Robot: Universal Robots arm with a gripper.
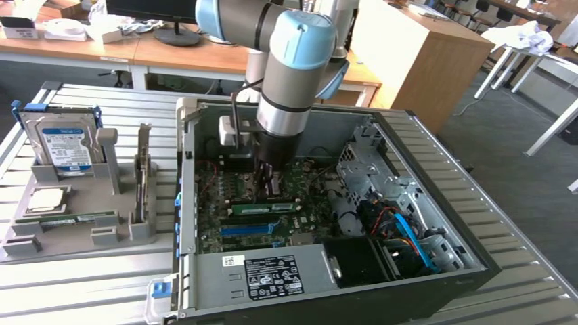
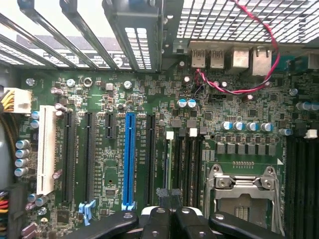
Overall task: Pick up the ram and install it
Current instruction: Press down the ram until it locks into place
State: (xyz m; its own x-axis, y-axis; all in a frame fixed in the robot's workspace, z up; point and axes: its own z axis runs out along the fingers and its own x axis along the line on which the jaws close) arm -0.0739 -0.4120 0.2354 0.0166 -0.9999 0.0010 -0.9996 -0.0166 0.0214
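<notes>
Inside the open case (image 1: 451, 196), lying on its side on the slatted table (image 1: 91, 291), the arm (image 1: 289, 101) reaches straight down over the middle of the board, wrist upright and pincer (image 1: 268, 189) pointing at the board; its fingers are pressed together, with nothing seen clamped between them.

The ram (image 1: 264, 206) stands on edge in a slot at the board's centre, directly beneath the pincer tips; whether the tips touch its top edge cannot be told. Its long axis runs across the case from the exterior view's left to right, parallel to the blue slot (image 1: 246, 229) just beside it on the side towards the power supply (image 1: 262, 274). The closing relation is therefore vertical: pincer above, ram below, apparently in line.

In the wrist view the closed pincer (image 2: 169, 196) hangs over the dark memory slots between the blue slot (image 2: 129, 159) and the processor socket (image 2: 244, 184); the ram itself is partly hidden under the fingers.

Judging by its level seat, the ram looks already placed in its slot, though whether the latches have caught cannot be made out.

A second slim green stick (image 1: 68, 219) stands on edge in the grey tray (image 1: 54, 247) near the table's edge at the exterior view's left, well apart from the arm.
</notes>
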